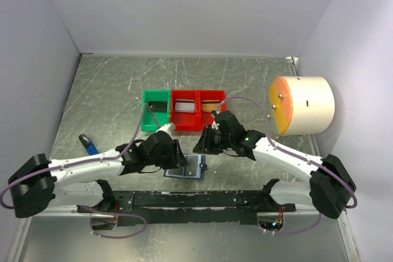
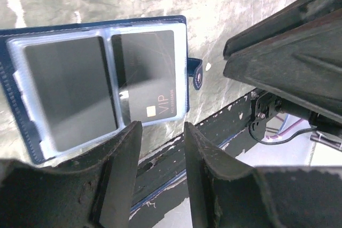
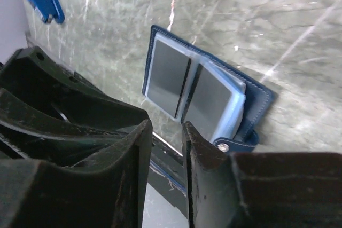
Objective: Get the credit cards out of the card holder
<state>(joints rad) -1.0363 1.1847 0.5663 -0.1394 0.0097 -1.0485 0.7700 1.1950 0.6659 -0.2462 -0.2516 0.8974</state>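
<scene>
Left gripper and right gripper: jaws slightly parted, holding nothing, near the open card holder; dark credit cards sit in its clear pockets.

You had the open navy-blue folding card holder hemmed in. The left gripper and right gripper crowded over it from either side, the black base rail ran just beside its near edge, and the red and green plastic bins stood behind. The scratched grey tabletop lay open to the left.
</scene>
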